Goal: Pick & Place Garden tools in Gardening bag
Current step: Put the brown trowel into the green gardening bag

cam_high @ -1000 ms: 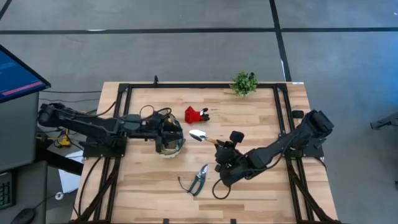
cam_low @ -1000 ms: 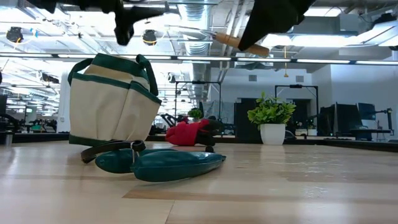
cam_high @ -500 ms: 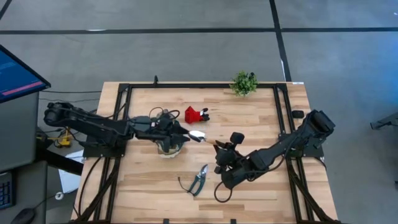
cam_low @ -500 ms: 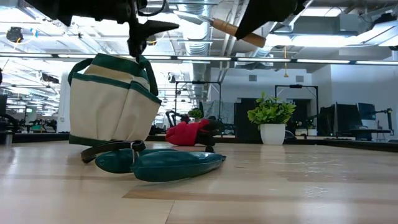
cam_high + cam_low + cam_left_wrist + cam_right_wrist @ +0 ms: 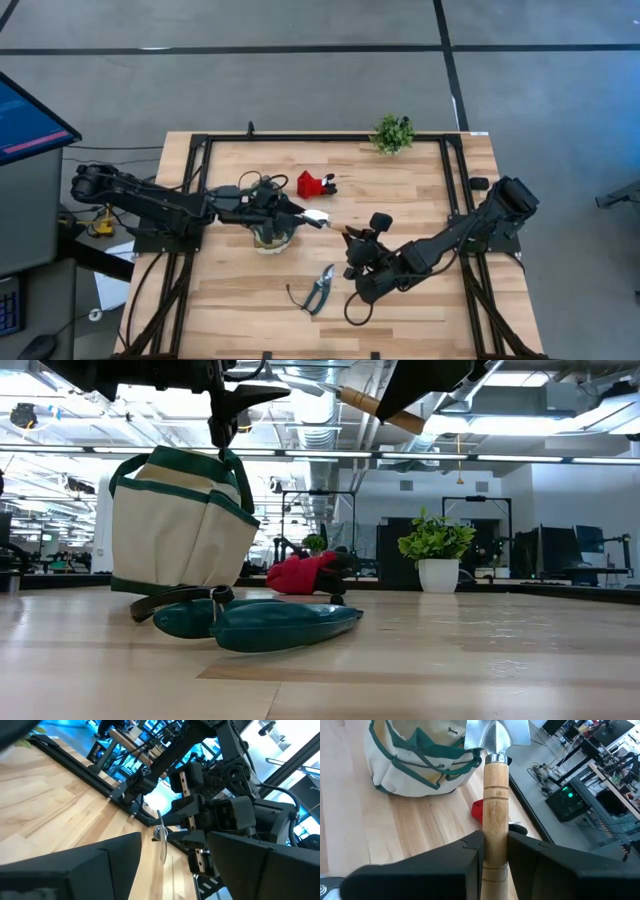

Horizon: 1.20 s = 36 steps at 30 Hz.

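Observation:
The tan gardening bag (image 5: 270,238) with green trim stands on the table left of centre, its mouth up (image 5: 415,765). My left gripper (image 5: 298,213) hovers open above the bag's right rim, pointing level at the silver blade (image 5: 162,842) of a wooden-handled trowel (image 5: 325,219). My right gripper (image 5: 348,235) is shut on that trowel and holds it in the air just right of the bag. The green-handled pruning shears (image 5: 320,290) lie flat nearer the front edge. A red-and-black glove (image 5: 315,185) lies beyond the bag. My right gripper pinches the trowel's wooden handle (image 5: 495,820) between its two fingers, which lie along the handle. It comes from the table's right, slanting a little downward. The trowel is lifted clear of the table, its blade (image 5: 497,735) pointing left toward the bag's mouth.
A small potted plant (image 5: 392,133) stands at the table's far edge, right of centre. A black frame (image 5: 320,140) runs round the tabletop. Bare wood lies along the near side around the shears.
My left gripper has moved toward the table's right and slightly down, still above the bag, close to the trowel's blade. It now hides much of the bag in the high view.

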### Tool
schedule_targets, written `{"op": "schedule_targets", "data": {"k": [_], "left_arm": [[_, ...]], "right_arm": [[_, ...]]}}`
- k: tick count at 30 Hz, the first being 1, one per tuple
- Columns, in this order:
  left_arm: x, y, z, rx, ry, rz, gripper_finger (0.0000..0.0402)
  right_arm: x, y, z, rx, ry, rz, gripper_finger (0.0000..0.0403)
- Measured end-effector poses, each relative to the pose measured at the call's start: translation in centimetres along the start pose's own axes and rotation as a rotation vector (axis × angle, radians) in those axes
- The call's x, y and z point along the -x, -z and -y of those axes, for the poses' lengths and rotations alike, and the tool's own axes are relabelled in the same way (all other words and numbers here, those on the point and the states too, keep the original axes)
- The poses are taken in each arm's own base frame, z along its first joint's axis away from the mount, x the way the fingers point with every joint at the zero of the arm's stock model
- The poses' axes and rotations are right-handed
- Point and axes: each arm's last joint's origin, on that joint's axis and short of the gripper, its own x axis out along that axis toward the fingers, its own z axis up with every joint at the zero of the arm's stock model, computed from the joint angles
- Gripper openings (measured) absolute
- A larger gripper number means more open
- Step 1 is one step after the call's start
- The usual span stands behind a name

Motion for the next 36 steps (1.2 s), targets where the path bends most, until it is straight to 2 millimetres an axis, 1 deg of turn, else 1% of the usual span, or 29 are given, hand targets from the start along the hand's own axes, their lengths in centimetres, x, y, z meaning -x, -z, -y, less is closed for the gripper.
{"op": "schedule_targets", "data": {"k": [4,8,17,25,30,36], "left_arm": [[0.0,0.0,0.0,0.000,0.004,-0.002,0.0203],[0.0,0.0,0.0,-0.002,0.005,0.000,0.0179],[-1.7,1.1,-0.7,0.000,0.020,0.017,0.0128],[-1.5,0.6,-0.3,0.004,0.050,0.055,0.0111],[-1.5,0.7,-0.3,-0.041,0.046,0.052,0.0100],[-1.5,0.7,-0.3,-0.049,0.045,0.051,0.0070]], "right_arm": [[0.0,0.0,0.0,0.000,0.000,0.000,0.0050],[0.0,0.0,0.0,-0.001,0.000,0.000,0.0050],[0.0,-0.1,0.0,-0.007,-0.001,0.003,0.0050],[0.0,-0.1,-0.1,-0.015,-0.003,0.007,0.0050],[0.0,-0.2,-0.1,-0.006,-0.005,0.011,0.0050],[0.0,-0.2,-0.1,-0.006,-0.005,0.011,0.0050]]}}
